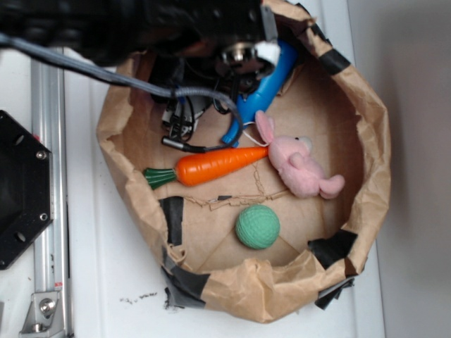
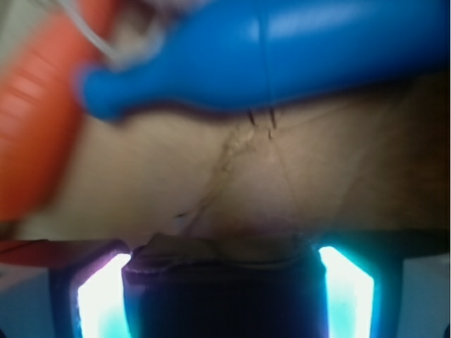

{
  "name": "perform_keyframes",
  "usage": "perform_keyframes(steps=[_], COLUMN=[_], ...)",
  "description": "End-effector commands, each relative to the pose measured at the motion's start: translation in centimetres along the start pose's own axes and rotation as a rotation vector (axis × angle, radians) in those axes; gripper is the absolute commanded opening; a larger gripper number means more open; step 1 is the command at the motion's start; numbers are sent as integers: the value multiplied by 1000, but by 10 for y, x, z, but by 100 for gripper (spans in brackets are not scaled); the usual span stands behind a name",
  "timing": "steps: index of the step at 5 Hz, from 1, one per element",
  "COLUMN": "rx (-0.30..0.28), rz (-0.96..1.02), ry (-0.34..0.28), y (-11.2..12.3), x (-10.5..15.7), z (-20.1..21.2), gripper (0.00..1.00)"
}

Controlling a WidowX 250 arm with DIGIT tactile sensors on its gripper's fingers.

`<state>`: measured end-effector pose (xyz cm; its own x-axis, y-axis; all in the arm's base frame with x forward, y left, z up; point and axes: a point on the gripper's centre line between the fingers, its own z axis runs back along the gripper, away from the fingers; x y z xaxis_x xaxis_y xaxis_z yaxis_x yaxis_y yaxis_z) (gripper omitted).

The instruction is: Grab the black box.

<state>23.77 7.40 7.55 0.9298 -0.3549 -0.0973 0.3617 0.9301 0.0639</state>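
Exterior view: brown paper bin (image 1: 368,141), walls crumpled and patched with black tape (image 1: 173,218), sat on the white bench (image 1: 106,296). A black hexagonal plate (image 1: 17,190) lay left of the bin, beside an aluminium rail (image 1: 49,176). On the bin floor an orange carrot (image 1: 211,165) lay roughly crosswise, its tip touching a pink plush rabbit (image 1: 299,169). A green ball (image 1: 257,227) rested apart from both, nearer the front wall. A blue pin-shaped toy (image 1: 264,91) lay at the back, partly under the robot arm (image 1: 141,24), which covered the upper left of the bin. A grey cable (image 1: 141,88) ran from the arm down towards the carrot. The black box could not be seen in this view, as the arm hid that area. Wrist view: the gripper (image 2: 224,282) was low over the paper floor, with the blue toy across the top of the frame and the carrot blurred at the left. The black box (image 2: 224,310) filled the gap between the two cyan-lit fingers (image 2: 102,296). The jaws stood closed against its two sides, holding it. A fold of paper showed just beyond the box.
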Motion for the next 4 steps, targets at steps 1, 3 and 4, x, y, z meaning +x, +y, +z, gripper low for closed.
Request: perform_keyframes(steps=[1, 3, 4], rx=[-110, -101, -95], rz=[102, 198, 197], ry=[-264, -315, -292], y=[-48, -49, -44], x=[28, 26, 29], z=[114, 133, 131], gripper=[0, 0, 0])
